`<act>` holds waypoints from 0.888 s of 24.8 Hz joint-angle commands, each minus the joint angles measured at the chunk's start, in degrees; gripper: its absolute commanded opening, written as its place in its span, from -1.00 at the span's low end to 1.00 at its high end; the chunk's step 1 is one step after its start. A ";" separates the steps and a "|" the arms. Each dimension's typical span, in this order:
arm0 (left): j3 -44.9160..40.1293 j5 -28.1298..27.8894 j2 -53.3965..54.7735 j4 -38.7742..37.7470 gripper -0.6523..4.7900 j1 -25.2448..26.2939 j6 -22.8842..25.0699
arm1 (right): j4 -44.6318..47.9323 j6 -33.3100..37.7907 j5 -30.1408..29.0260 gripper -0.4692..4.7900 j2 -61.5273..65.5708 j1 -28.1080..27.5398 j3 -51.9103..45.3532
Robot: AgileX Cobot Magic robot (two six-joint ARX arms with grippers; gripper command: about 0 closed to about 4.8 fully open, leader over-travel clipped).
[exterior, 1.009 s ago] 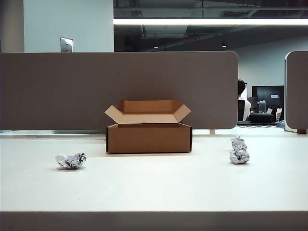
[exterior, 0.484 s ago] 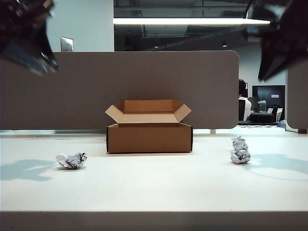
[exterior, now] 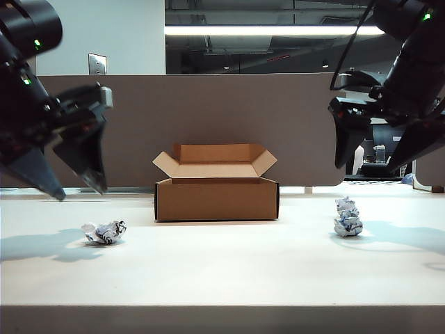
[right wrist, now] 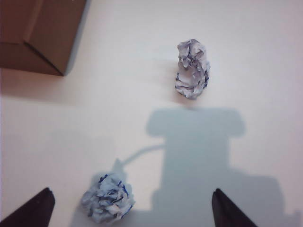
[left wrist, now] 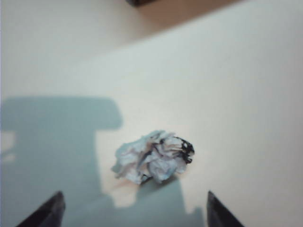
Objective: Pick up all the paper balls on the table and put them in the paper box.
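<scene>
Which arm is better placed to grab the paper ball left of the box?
Left: the open left gripper hangs over that paper ball; the right gripper is beyond the paper box.

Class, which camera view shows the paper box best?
Exterior view: whole paper box, flaps open, between the raised left hand and right hand. Right wrist view catches one corner; left wrist view only a dark sliver.

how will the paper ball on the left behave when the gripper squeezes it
Probably light and soft: the paper ball is loosely crumpled, so it should squash rather than resist. Its lumpy shape suggests a wobble or skid, not a long roll, on the smooth table. The left gripper hangs open above it; the right gripper, open, on the right.
</scene>
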 commanded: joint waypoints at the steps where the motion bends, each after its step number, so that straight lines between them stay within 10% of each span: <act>1: 0.37 1.77 1.44 1.07 0.73 -0.72 -0.11 | 1.14 0.37 -0.07 0.99 0.61 0.04 0.28; 22: 0.48 1.42 7.48 5.99 0.87 -1.57 -0.31 | 2.03 1.90 0.13 1.00 4.79 0.17 0.28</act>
